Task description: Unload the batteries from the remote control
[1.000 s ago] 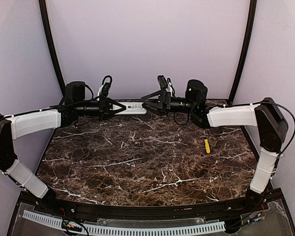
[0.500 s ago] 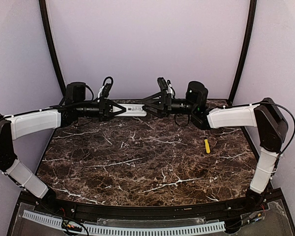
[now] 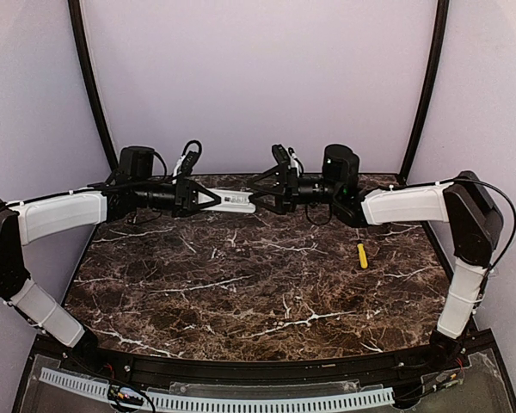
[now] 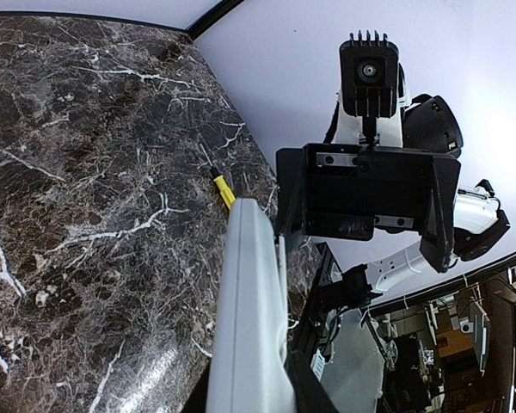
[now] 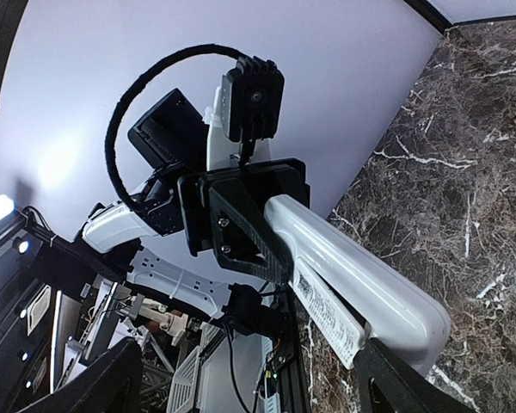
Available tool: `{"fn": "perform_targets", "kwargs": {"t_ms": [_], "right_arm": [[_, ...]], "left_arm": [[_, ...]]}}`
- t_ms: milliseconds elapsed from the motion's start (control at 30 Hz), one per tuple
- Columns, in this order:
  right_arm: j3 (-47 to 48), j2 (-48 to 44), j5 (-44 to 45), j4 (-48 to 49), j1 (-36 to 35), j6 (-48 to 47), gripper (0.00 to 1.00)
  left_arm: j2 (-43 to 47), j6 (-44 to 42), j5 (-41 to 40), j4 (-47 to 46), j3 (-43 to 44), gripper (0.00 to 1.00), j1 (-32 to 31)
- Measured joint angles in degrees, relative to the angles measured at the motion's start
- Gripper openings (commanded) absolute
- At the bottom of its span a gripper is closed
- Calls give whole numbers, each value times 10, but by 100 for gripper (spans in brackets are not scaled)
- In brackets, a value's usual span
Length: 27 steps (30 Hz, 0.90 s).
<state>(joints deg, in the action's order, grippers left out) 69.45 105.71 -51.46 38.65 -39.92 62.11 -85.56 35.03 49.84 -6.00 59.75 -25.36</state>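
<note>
My left gripper (image 3: 208, 200) is shut on the remote control (image 3: 234, 201), a slim white bar held level above the back of the table. In the left wrist view the remote control (image 4: 251, 310) runs up from my left gripper (image 4: 248, 403) toward the right gripper (image 4: 361, 194). My right gripper (image 3: 270, 191) is open, only one finger beside the remote's free end. In the right wrist view the remote control (image 5: 361, 271) shows a labelled cover strip (image 5: 327, 320) standing slightly proud of the body. Its end lies by the lower right finger of my right gripper (image 5: 249, 366). The batteries are hidden.
A yellow stick (image 3: 362, 255) lies on the dark marble table (image 3: 241, 292) at the right, and the yellow stick (image 4: 223, 189) shows beyond the remote in the left wrist view. Lilac walls close the back and sides.
Both grippers have come slightly lower and nearer to me with the remote. The right gripper has moved left, so one of its open fingers is now beside the remote's end.
</note>
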Motion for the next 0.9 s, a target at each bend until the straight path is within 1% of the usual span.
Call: {"fn": "perform_targets", "kwargs": {"t_ms": [900], "right_arm": [[2, 12, 4, -27, -4, 13, 84]], "left_arm": [[5, -68, -55, 88, 21, 0, -13]]}}
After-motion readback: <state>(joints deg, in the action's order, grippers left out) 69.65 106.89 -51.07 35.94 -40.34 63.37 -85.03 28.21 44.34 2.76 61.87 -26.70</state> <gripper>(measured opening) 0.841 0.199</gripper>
